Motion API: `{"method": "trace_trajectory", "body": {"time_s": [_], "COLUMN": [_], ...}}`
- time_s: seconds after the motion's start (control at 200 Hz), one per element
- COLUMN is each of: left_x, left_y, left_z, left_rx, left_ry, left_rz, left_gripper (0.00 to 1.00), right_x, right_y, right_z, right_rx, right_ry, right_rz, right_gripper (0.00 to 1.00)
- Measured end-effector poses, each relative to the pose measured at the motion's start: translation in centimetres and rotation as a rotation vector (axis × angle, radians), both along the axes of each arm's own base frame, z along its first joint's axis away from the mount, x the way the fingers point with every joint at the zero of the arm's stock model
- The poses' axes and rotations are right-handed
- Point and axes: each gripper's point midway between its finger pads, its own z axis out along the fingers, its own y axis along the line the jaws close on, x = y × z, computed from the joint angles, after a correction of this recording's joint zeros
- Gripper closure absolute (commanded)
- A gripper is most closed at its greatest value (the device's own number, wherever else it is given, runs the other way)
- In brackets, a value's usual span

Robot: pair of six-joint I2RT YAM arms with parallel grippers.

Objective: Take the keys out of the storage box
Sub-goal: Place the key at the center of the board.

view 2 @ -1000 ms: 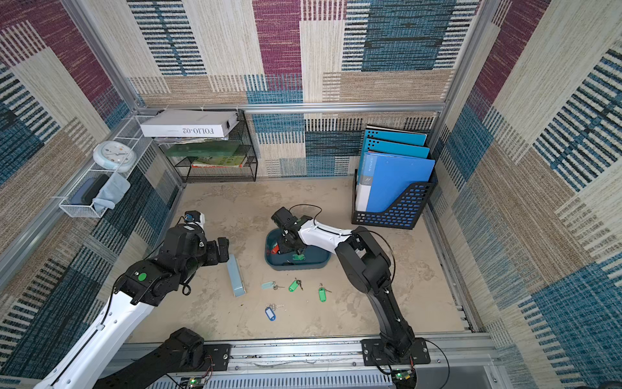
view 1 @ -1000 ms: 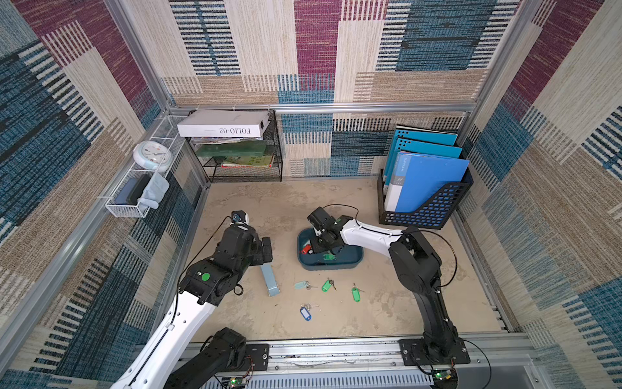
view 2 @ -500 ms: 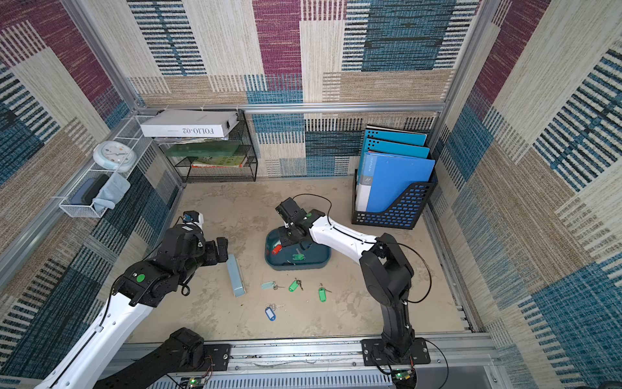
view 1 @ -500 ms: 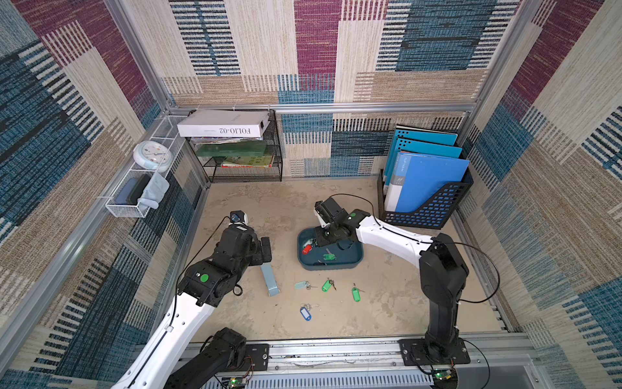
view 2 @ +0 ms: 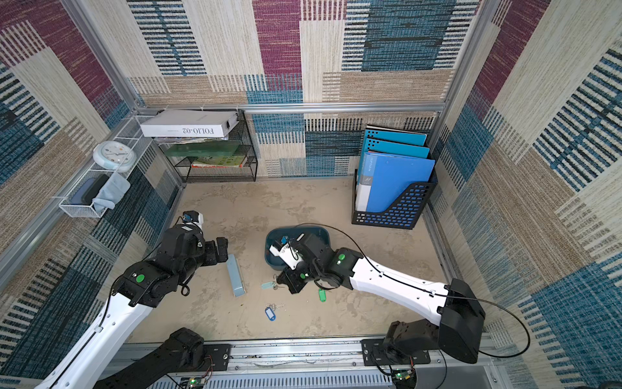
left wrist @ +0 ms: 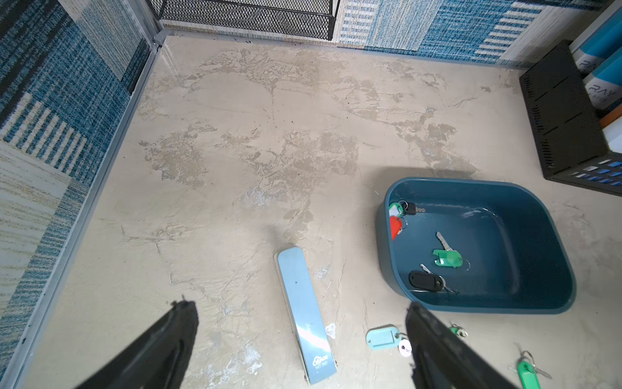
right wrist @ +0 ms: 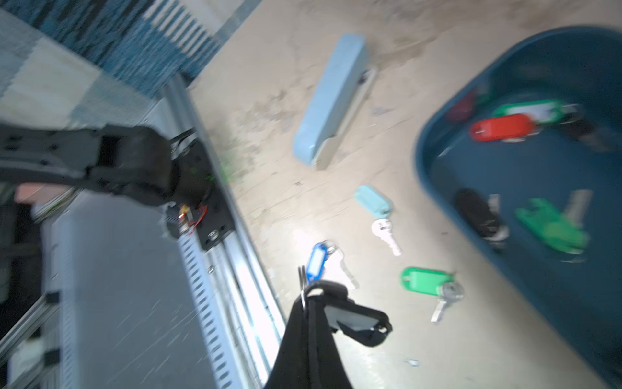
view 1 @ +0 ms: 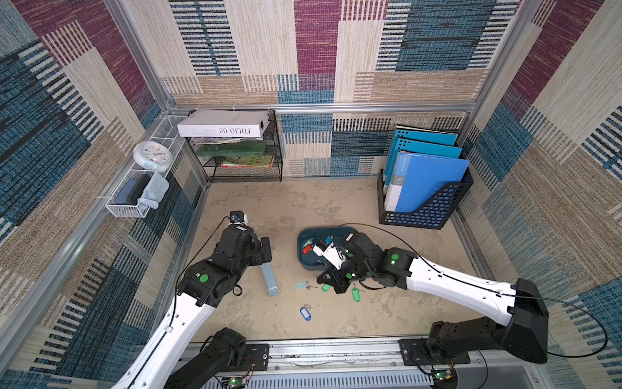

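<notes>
The dark teal storage box [view 1: 323,231] [view 2: 269,259] sits mid-table. Inside it the left wrist view shows keys with a green tag [left wrist: 447,258], a black tag [left wrist: 425,280] and a red tag [left wrist: 395,225]. Other keys lie on the table in front: pale teal tag [view 1: 300,285], green tag [view 1: 356,294], blue tag [view 1: 305,314]. My right gripper [right wrist: 314,290] [view 1: 331,284] hangs over these loose keys, shut on a key ring with a black tag [right wrist: 356,325]. My left gripper [left wrist: 298,304] [view 1: 266,249] hovers open left of the box, holding nothing.
A long pale blue case [view 1: 270,279] lies between the left gripper and the box. A black file holder with blue folders [view 1: 424,208] stands back right, a black wire rack [view 1: 245,168] back left, a white wire basket [view 1: 134,198] on the left wall.
My right arm has drawn back out of the storage box toward the front edge, carrying the black-tagged key. The left arm has not moved.
</notes>
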Motion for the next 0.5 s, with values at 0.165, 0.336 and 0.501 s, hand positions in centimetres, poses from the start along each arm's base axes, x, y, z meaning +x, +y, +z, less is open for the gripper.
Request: {"method": "trace_trajectory", "body": {"time_s": [0.165, 0.336, 0.501], "left_x": [0.1, 0.1, 0.0], "left_y": [-0.1, -0.2, -0.1], "left_z": [-0.4, -0.4, -0.4], "left_rx": [-0.002, -0.004, -0.005], "left_ry": [0.012, 0.014, 0.011], "left_rz": [-0.001, -0.004, -0.004], "left_gripper": [0.01, 0.01, 0.01], "right_x": [-4.9, -6.6, -7.6], "right_y": [1.2, 2.1, 2.2], "right_z": [-3.5, -7.2, -9.3], "right_rx": [-0.027, -0.099, -0.143], "right_ry": [0.105, 0.166, 0.193], "right_rz": [0.152, 0.232, 0.283], "right_gripper": [1.0, 1.0, 1.0]}}
